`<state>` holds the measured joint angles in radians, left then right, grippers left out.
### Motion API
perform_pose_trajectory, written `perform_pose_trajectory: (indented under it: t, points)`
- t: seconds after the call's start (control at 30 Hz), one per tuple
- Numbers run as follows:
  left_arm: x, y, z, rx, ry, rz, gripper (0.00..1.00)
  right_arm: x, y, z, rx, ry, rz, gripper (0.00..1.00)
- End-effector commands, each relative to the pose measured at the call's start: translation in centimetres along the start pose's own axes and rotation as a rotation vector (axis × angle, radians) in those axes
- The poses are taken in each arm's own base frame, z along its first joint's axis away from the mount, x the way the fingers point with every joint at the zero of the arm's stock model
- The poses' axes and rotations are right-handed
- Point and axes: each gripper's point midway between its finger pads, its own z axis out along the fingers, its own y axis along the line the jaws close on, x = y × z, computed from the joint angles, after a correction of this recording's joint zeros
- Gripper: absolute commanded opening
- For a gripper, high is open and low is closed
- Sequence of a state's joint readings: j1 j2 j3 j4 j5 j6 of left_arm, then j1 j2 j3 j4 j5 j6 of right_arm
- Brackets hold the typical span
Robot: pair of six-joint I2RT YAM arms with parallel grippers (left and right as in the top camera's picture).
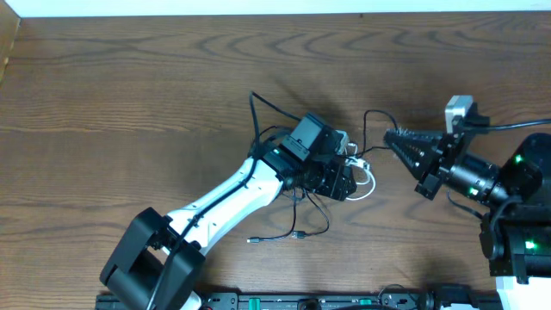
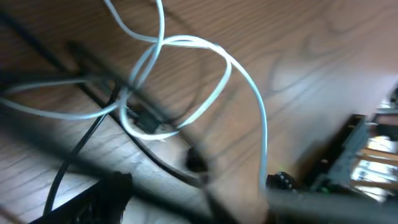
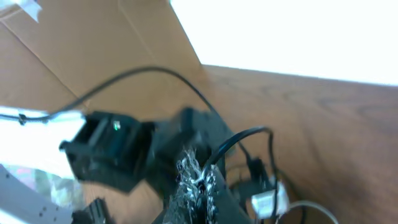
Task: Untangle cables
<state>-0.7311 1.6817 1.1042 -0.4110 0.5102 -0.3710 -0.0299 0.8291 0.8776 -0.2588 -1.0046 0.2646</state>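
Pinching black cable [image 3: 249,131] with right pincer [image 1: 389,135], centre-right, seemingly to free it from white cable [image 2: 249,87]. Cannot tell for left pincer [image 1: 344,182].

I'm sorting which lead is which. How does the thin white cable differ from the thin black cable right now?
The thin white cable is pale and bunched in small loops; the thin black cable is dark and sprawls wider across the wooden table. The black cable appears pinched by the right hand; the white cable does not. Both are thin and cross each other.
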Motion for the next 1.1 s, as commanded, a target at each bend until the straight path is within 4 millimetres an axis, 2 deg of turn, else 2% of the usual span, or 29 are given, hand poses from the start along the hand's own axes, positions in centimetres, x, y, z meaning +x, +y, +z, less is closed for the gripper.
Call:
perform_pose_trajectory:
  t: [0.0,0.17,0.33,0.47,0.6,0.7,0.73,0.83,0.87,0.93,1.0,1.07]
  points:
    - [-0.6,2.1,-0.1,-0.129,-0.043,-0.011,0.73,-1.9,1.0,-0.2,-0.021,-0.050,0.015,0.01]
    - [-0.3,4.1,-0.5,-0.241,-0.047,-0.025,0.68,-4.8,1.8,-0.6,-0.032,-0.151,-0.054,0.01]
    - [0.3,5.8,-0.9,-0.331,-0.035,-0.039,0.57,-7.4,0.6,-1.5,0.045,-0.261,-0.051,0.01]
    - [0.2,6.3,-1.2,-0.341,-0.035,-0.052,0.55,-9.0,0.2,-2.4,0.087,-0.327,-0.106,0.01]
    - [0.1,7.0,-1.5,-0.351,-0.036,-0.074,0.50,-10.6,-1.8,-3.9,0.199,-0.419,-0.059,0.01]
    - [0.1,7.5,-1.8,-0.356,-0.033,-0.090,0.37,-11.4,-3.3,-4.9,0.258,-0.483,0.042,0.01]
    - [0.2,7.5,-1.8,-0.348,-0.028,-0.094,0.35,-11.5,-3.5,-5.0,0.262,-0.495,0.076,0.01]
    - [0.1,5.9,-1.4,-0.248,-0.012,-0.095,0.36,-11.2,-3.0,-4.6,0.218,-0.479,0.137,0.01]
    - [0.0,4.9,-1.1,-0.191,-0.008,-0.088,0.43,-10.9,-2.7,-4.4,0.198,-0.459,0.136,0.01]
    - [-0.3,3.2,-0.9,-0.098,-0.005,-0.074,0.62,-10.3,-2.7,-4.1,0.189,-0.431,0.155,0.01]
    - [-0.7,1.2,-0.8,0.014,-0.006,-0.036,0.69,-9.5,-3.4,-4.0,0.209,-0.409,0.199,0.01]
    - [-1.0,-0.7,-0.9,0.116,-0.007,0.014,0.71,-8.5,-4.6,-3.9,0.255,-0.392,0.259,0.01]
